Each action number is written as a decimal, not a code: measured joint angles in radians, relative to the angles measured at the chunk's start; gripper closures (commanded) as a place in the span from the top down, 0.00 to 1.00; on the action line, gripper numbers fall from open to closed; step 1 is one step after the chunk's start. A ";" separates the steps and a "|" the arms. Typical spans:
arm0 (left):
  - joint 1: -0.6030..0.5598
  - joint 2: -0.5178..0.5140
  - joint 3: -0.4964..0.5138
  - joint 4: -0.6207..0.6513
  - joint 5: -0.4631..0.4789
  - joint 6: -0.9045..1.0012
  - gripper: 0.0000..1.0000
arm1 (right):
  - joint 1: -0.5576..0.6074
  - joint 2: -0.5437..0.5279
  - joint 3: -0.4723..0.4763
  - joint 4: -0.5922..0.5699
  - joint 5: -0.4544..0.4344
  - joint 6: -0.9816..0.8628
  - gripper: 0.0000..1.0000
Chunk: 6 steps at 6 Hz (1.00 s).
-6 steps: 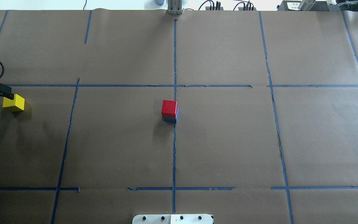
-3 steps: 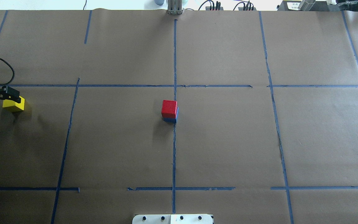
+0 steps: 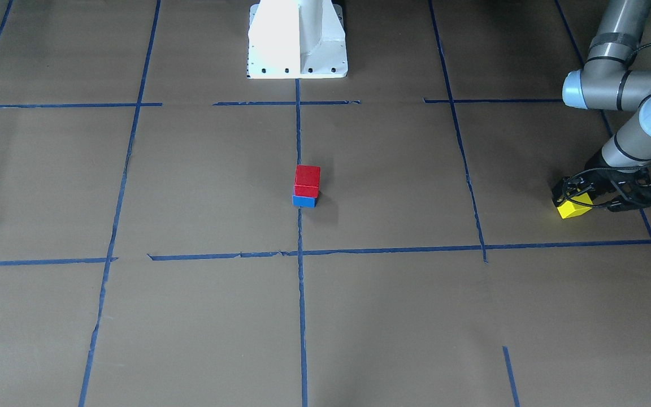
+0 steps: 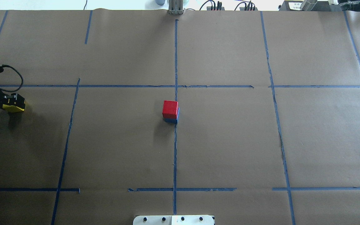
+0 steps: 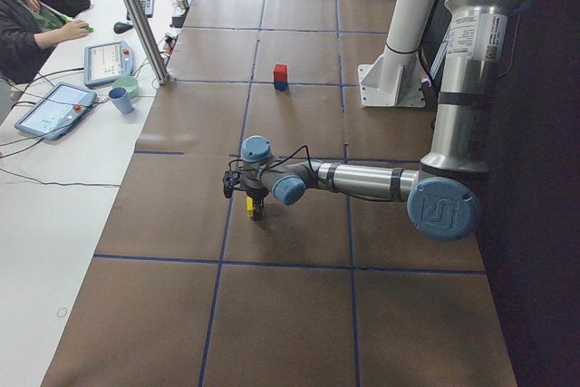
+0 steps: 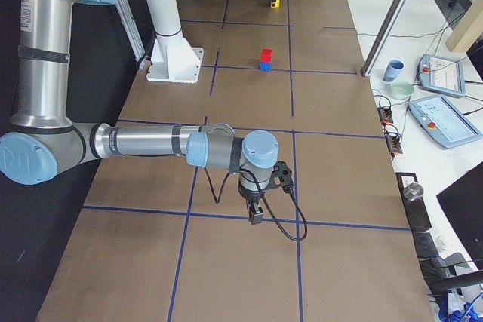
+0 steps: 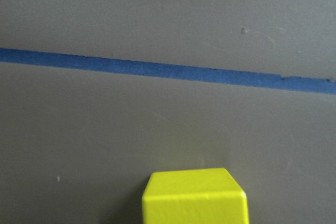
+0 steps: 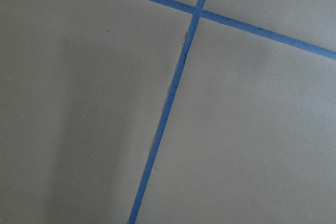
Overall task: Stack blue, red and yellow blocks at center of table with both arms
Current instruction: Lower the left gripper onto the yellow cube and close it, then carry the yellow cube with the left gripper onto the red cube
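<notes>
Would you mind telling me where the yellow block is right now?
The yellow block lies at the far left edge of the overhead view, beneath the left hand, far from the red block at centre.

The brown paper-covered worktop (image 4: pixel 230 140) is marked into a grid of squares by strips of blue tape (image 4: pixel 175 150). A small blue wooden cube (image 3: pixel 304 200) rests at its centre on the middle tape line. A small yellow wooden cube (image 3: pixel 573 209) sits far off toward the robot's left end, and the white metal robot base (image 3: pixel 297 39) stands at the robot's edge.

obstacle: red block (image 3: pixel 307 180) on blue block (image 3: pixel 304 201) — centre | open: table (image 3: pixel 416 186) from there to yellow block (image 3: pixel 571 210)
</notes>
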 measured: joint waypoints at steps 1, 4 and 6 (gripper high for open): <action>0.001 -0.008 0.006 -0.011 0.002 -0.003 0.00 | 0.000 0.000 0.001 0.000 0.000 0.000 1.00; 0.002 -0.078 -0.113 0.128 0.004 -0.005 0.00 | 0.000 -0.002 0.005 0.000 0.001 0.007 1.00; 0.076 -0.270 -0.205 0.308 0.047 -0.007 0.01 | 0.000 -0.002 0.007 0.000 0.002 0.012 1.00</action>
